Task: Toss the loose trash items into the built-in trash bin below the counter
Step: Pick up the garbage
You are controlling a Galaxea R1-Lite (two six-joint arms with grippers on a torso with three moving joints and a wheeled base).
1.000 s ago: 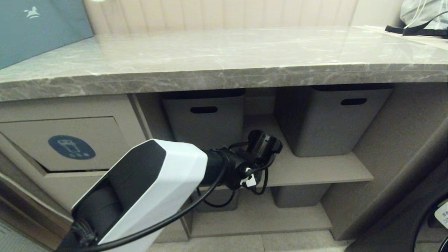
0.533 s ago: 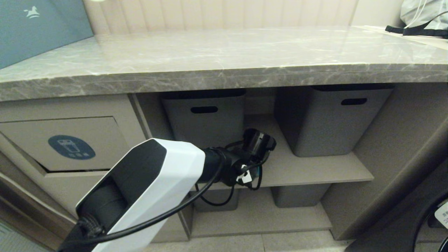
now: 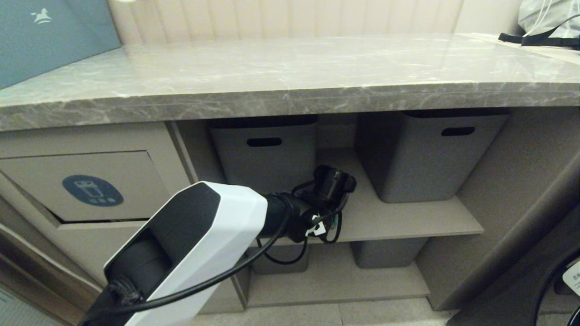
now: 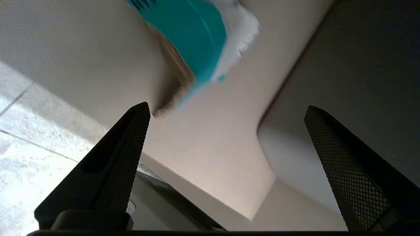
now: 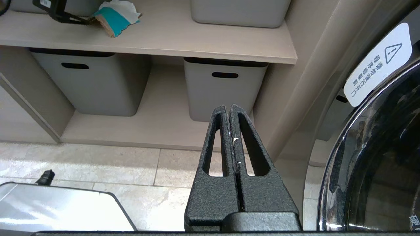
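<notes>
Torn teal-and-white cardboard scrap (image 5: 116, 16) with a ragged brown edge, lying on the upper beige shelf (image 5: 197, 36) beside a grey plastic tub (image 3: 265, 149). Left gripper (image 4: 226, 131), jaws spread wide and empty, faces the scrap. Right gripper (image 5: 229, 113), jaws pressed together, hangs below the shelf. Advised: straddle the scrap fully before closing, then carry it to the beige bin flap (image 3: 81, 185) with the round blue sticker.

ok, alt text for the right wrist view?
A shut right pincer hangs low over the tiled floor, facing open beige shelves that hold grey tubs. A torn teal-and-white cardboard scrap lies on the upper shelf, with the left pincer beside it.
</notes>
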